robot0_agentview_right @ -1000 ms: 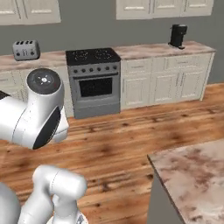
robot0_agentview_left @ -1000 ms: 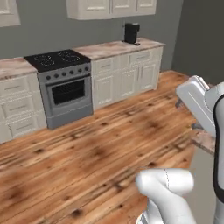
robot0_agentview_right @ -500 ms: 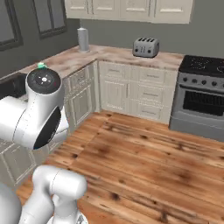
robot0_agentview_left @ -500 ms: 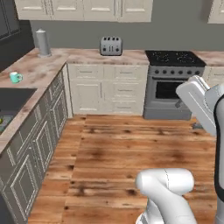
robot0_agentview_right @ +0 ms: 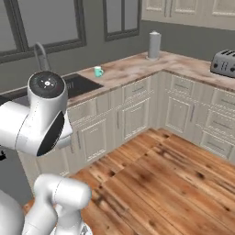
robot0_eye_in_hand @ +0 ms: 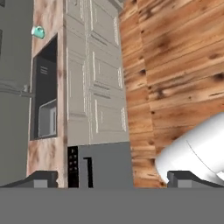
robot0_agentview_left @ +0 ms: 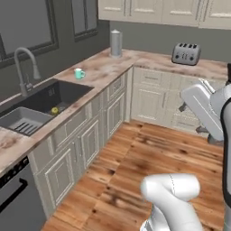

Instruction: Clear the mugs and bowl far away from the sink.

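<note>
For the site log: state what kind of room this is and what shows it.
A home kitchen, rendered. A recessed sink with a curved faucet sits in a marble-look counter over pale cabinets, and a toaster stands further along.

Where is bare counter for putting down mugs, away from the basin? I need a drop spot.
Free: the marble counter between the grey canister and the toaster, and the stretch between the canister and the teal mug. Crowded: the sink with its rack insert, faucet and a small yellow item.
</note>
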Robot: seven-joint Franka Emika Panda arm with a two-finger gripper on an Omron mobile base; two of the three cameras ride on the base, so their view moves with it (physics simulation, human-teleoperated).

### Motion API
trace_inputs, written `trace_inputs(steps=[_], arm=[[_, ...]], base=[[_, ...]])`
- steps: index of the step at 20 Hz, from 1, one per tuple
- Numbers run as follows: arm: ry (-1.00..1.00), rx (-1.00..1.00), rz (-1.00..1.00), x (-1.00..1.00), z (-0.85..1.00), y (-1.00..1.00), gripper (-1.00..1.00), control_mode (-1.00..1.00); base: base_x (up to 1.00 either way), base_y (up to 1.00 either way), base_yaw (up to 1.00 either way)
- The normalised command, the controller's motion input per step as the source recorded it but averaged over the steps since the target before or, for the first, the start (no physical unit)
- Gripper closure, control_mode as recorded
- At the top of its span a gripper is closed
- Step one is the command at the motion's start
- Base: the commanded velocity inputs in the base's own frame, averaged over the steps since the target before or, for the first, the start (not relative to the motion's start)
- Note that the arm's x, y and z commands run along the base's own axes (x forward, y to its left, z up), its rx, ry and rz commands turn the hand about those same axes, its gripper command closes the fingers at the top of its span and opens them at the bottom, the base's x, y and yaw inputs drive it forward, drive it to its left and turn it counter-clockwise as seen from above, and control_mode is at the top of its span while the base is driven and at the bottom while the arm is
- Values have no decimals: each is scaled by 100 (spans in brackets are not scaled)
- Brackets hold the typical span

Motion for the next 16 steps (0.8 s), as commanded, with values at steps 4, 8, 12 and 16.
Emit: trace_inputs(steps=[4, 8, 12, 16], arm=[[0, 0, 0, 0, 0, 0, -100, 100], [0, 0, 0, 0, 0, 0, -100, 100], [0, 0, 0, 0, 0, 0, -100, 100], [0, 0, 0, 0, 0, 0, -100, 100]], base=[[83, -100, 26], [100, -91, 41], [98, -58, 59], [43, -4, 93]])
